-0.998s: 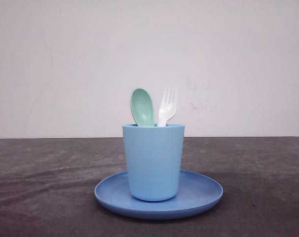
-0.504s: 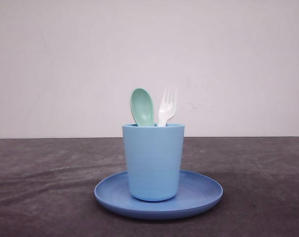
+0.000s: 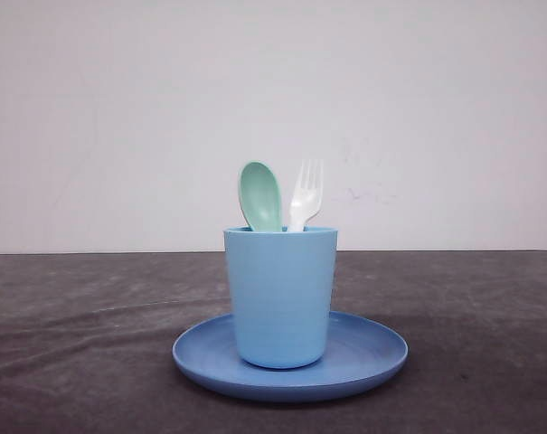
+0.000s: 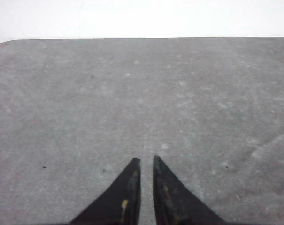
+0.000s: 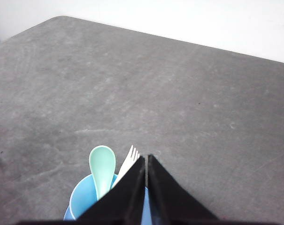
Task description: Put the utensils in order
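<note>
A mint-green spoon [image 3: 260,195] and a white fork [image 3: 305,194] stand upright, heads up, in a light blue cup [image 3: 280,294] that rests on a round blue plate [image 3: 363,348] at the table's middle. From the right wrist view the spoon [image 5: 103,167] and fork [image 5: 128,162] show in the cup [image 5: 83,199] just beside my right gripper [image 5: 146,158], which is shut with nothing in it and hangs above the cup. My left gripper [image 4: 145,160] is shut over bare table, holding nothing.
The dark grey table [image 3: 83,334] stretches to both sides of the plate, with a white wall [image 3: 119,117] behind. The table's far edge [image 4: 132,39] shows in the left wrist view.
</note>
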### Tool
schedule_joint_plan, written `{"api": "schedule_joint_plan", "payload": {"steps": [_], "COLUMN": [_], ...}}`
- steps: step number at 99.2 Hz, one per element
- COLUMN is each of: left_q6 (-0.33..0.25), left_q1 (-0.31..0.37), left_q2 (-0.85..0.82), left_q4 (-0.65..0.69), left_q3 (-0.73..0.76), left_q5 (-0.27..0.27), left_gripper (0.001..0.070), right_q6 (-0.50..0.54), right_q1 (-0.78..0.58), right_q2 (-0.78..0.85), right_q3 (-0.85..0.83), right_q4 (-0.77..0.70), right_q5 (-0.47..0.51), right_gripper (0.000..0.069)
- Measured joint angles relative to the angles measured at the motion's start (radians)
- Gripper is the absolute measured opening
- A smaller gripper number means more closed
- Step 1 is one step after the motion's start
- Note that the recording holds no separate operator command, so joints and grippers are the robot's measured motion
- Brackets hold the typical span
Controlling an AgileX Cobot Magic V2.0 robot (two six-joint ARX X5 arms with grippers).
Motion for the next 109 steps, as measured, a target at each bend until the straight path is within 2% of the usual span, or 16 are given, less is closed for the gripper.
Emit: {"api": "schedule_joint_plan", "payload": {"steps": [25, 38, 49, 63, 72, 87, 109], "left_q6": [0.0, 0.0, 0.0, 0.0, 0.0, 0.0, 0.0], "left_q1": [0.0, 0.0, 0.0, 0.0, 0.0, 0.0, 0.0], "left_q2": [0.0, 0.0, 0.0, 0.0, 0.0, 0.0, 0.0], "left_q4": [0.0, 0.0, 0.0, 0.0, 0.0, 0.0, 0.0], "left_q3": [0.0, 0.0, 0.0, 0.0, 0.0, 0.0, 0.0], "left_q5": [0.0, 0.0, 0.0, 0.0, 0.0, 0.001, 0.001], "left_gripper": [0.0023, 0.0023, 0.0023, 0.0023, 0.0023, 0.0023, 0.0023], "right_q6": [-0.002, -0.037, -0.08, -0.137, -0.15, -0.157, -0.162], "right_q1": [-0.001, -0.028, -0.109, -0.285, -0.426, -0.663, -0.893], "right_q2": [-0.004, -0.028, -0.045, -0.053, -0.074, -0.147, -0.33], "right_q3": [0.0, 0.0, 0.0, -0.003, -0.026, -0.111, -0.358], "right_q4": [0.0, 0.006, 0.007, 0.007, 0.009, 0.075, 0.223], "right_q5": [0.002, 0.065, 0.104, 0.095, 0.043, -0.119, -0.272], "right_gripper": [0.0007, 0.0007, 0.0007, 0.0007, 0.0007, 0.0007, 0.0007]}}
